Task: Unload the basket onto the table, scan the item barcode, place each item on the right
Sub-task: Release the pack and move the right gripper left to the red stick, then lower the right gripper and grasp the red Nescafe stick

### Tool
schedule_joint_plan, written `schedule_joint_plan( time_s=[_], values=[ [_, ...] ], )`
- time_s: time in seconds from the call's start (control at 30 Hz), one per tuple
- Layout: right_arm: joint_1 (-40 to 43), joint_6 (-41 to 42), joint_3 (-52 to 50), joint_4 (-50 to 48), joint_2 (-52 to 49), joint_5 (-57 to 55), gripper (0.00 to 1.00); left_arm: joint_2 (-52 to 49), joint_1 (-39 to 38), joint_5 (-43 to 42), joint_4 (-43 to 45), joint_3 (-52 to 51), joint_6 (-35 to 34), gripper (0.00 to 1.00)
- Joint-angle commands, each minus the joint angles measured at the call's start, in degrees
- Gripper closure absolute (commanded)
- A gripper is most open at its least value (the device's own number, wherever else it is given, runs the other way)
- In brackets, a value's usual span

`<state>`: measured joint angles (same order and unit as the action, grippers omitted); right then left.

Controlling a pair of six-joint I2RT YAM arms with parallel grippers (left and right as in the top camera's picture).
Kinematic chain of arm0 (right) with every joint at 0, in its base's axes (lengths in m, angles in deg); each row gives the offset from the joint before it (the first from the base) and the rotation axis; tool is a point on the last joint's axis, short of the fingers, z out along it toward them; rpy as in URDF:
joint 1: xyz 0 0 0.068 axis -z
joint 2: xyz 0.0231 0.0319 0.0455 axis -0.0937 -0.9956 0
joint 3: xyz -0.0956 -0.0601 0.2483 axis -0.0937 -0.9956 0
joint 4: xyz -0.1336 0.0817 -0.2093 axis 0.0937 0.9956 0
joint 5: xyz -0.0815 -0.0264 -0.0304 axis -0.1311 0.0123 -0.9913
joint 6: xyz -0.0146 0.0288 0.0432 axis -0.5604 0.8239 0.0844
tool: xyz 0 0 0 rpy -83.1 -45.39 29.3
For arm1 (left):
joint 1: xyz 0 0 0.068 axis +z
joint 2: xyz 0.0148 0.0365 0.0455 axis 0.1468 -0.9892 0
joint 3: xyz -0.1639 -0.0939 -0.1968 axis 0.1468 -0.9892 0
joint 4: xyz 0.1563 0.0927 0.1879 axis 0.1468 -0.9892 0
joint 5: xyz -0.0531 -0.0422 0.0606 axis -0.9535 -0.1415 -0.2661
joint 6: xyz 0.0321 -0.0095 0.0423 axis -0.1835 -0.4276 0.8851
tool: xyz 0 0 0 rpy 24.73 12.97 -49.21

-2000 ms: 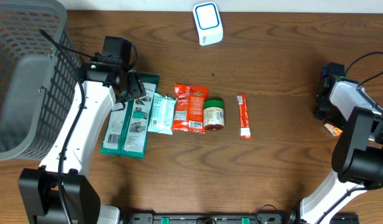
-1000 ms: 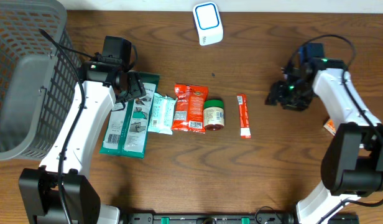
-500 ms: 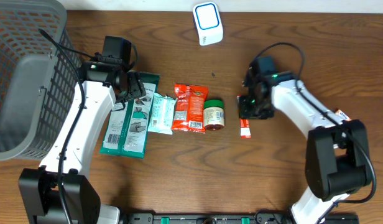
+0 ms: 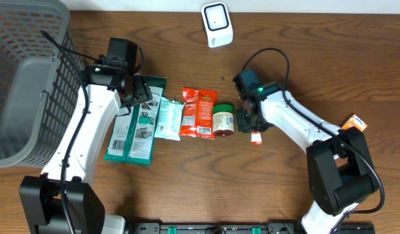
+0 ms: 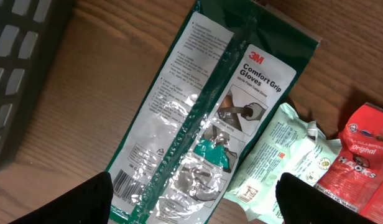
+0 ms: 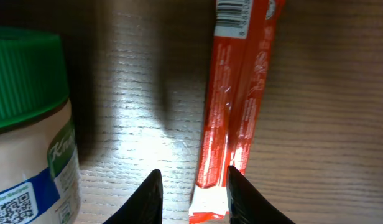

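A white barcode scanner (image 4: 217, 25) stands at the table's far edge. A row of items lies mid-table: a green glove package (image 4: 136, 130), a mint pouch (image 4: 167, 118), a red snack bag (image 4: 199, 112), a green-lidded jar (image 4: 223, 121) and a red stick packet (image 4: 256, 136). My right gripper (image 4: 250, 121) hovers over the stick packet (image 6: 235, 106), beside the jar (image 6: 27, 118). Its fingers (image 6: 151, 196) stand narrowly apart, with the stick's near end and bare wood between them. My left gripper (image 5: 194, 208) is wide open above the glove package (image 5: 198, 118), whose barcode (image 5: 123, 180) shows.
A grey mesh basket (image 4: 25, 78) fills the far left corner. A small orange item (image 4: 354, 122) lies near the right edge. The stick's barcode (image 6: 232, 9) faces up at its far end.
My right arm has swung left from the table's right side to above the red stick, its jaws narrowing on the way. The left arm has not moved.
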<state>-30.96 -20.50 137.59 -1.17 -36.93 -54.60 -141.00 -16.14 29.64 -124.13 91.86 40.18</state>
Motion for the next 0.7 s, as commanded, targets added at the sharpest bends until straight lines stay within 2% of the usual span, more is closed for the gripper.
schedule_joint_plan(
  time_s=[0.0, 0.4, 0.67],
  values=[
    [-1.8, 2.0, -1.0, 0.1, 0.9, -4.2, 0.71, -0.1, 0.0, 0.3, -0.2, -0.2, 0.4, 0.16],
    [-1.8, 4.8, -4.8, -2.1, 0.9, -4.3, 0.77, -0.1, 0.0, 0.3, -0.2, -0.2, 0.4, 0.16],
    [-1.8, 4.8, -8.0, -5.5, 0.9, -4.3, 0.76, -0.1, 0.0, 0.3, -0.2, -0.2, 0.4, 0.16]
  ],
)
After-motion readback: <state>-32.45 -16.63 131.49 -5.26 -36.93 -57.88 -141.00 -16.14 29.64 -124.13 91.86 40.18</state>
